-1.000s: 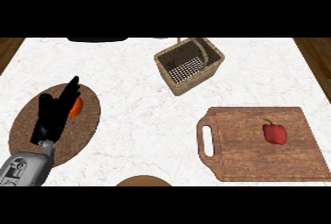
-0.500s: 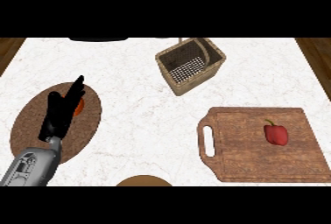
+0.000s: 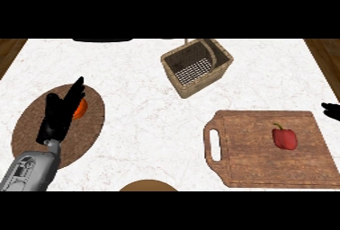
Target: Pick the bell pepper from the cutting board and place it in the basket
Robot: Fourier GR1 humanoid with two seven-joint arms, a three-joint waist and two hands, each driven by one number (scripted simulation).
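A red bell pepper [image 3: 285,137] with a green stem lies on the right half of the wooden cutting board [image 3: 259,166], at the counter's right. A woven basket [image 3: 196,66] stands tilted at the back centre, nothing inside it. At the left my left hand [image 3: 61,113] rests open, fingers straight, over a brown oval mat [image 3: 36,123]. Only the fingertips of my right hand [image 3: 331,109] show at the right edge, just beyond the board's far right corner and apart from the pepper.
An orange object [image 3: 81,108] lies on the oval mat, partly hidden behind my left hand. A brown round object [image 3: 148,185] peeks in at the front edge. A dark object [image 3: 103,40] sits at the counter's back edge.
My right hand's fingertips have come into view at the right edge. The left hand has shifted slightly. Pepper, board and basket have not moved.
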